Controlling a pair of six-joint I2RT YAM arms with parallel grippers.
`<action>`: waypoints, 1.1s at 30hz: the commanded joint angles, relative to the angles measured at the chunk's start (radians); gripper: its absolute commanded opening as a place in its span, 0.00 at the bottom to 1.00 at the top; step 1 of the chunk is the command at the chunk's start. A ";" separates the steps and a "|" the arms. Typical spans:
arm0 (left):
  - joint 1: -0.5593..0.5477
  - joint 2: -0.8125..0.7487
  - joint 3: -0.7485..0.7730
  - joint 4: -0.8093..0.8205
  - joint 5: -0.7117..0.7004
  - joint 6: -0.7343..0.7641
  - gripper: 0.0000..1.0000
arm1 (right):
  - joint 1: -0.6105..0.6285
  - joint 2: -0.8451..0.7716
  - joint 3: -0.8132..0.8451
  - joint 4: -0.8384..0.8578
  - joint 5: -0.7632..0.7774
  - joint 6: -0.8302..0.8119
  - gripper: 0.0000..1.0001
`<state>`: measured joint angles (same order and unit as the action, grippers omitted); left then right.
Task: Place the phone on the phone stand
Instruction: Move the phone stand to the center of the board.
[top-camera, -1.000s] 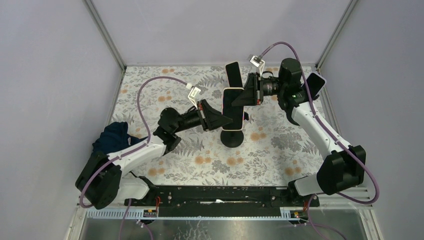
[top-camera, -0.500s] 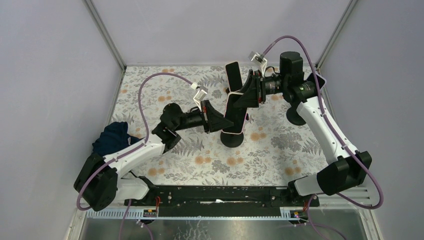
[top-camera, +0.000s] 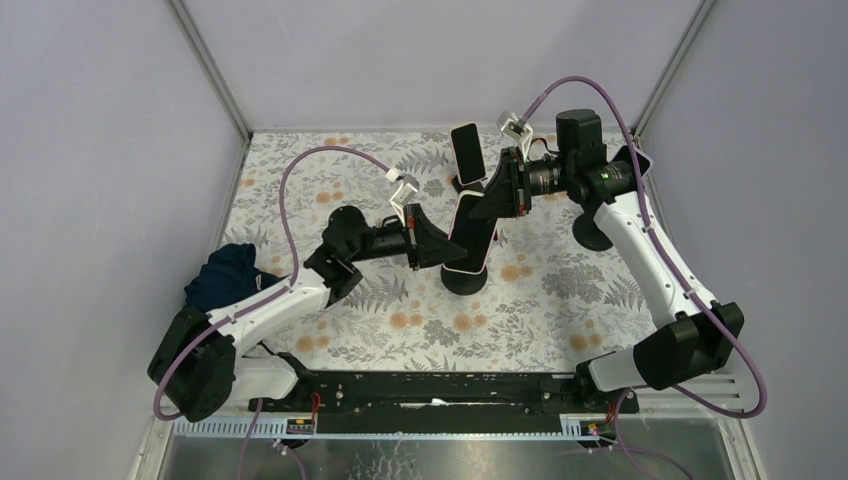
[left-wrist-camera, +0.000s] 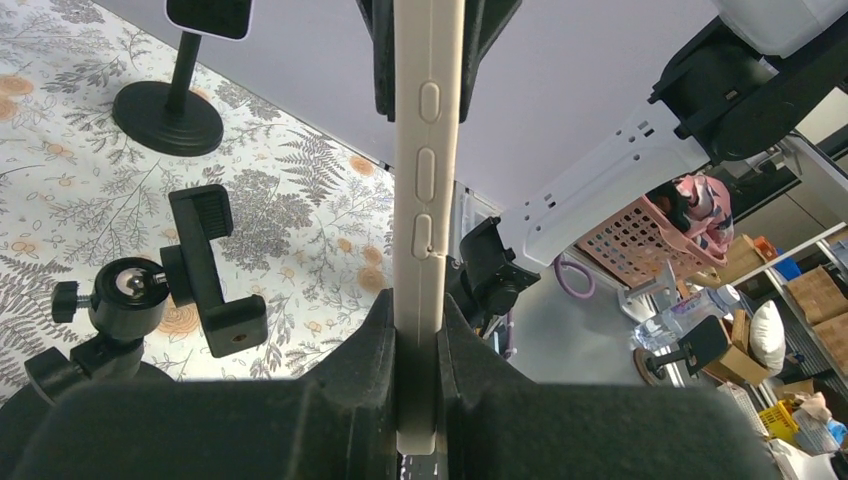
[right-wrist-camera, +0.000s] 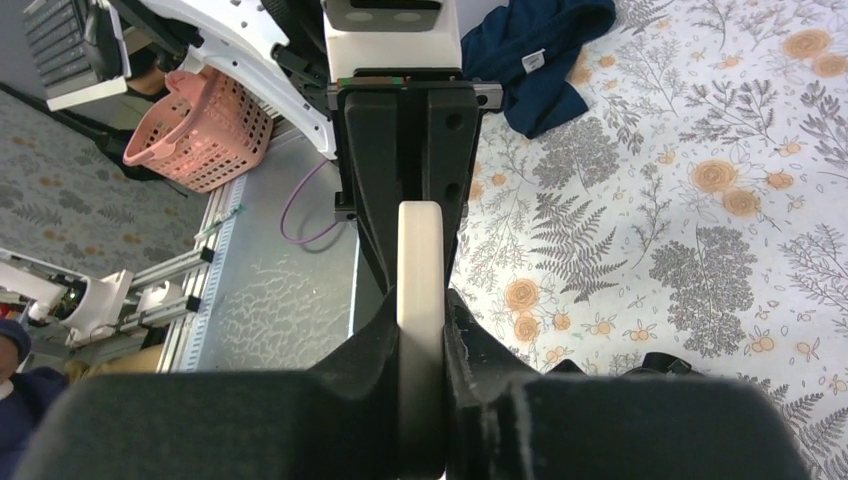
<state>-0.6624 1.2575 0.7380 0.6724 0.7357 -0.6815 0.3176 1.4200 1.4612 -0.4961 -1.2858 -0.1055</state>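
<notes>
Left gripper (left-wrist-camera: 418, 335) is pinching one end of the phone (left-wrist-camera: 426, 150), which is white-cased and edge-on, while the right gripper (right-wrist-camera: 420, 320) is pinching the opposite end. The phone is hanging between both arms near the clamp of the black phone stand (left-wrist-camera: 212, 272), not seated in it. Positioning appears to be in hand, and the next move is probably the left gripper letting go of the phone while the right gripper keeps holding it.

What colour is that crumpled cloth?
The cloth is navy blue; right wrist view shows it best.
</notes>
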 joint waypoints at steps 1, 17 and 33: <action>0.003 -0.002 0.018 0.064 -0.051 -0.009 0.00 | 0.005 -0.020 0.037 -0.059 -0.037 -0.038 0.05; 0.050 -0.269 -0.529 0.460 -0.574 0.274 0.99 | -0.181 -0.124 -0.004 0.017 -0.079 0.026 0.00; -0.123 0.602 -0.285 0.924 -0.562 0.540 0.89 | -0.299 -0.161 -0.074 0.213 -0.145 0.213 0.00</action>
<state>-0.7372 1.7752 0.3542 1.3979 0.3038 -0.2760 0.0250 1.3010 1.3811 -0.3740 -1.3571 0.0433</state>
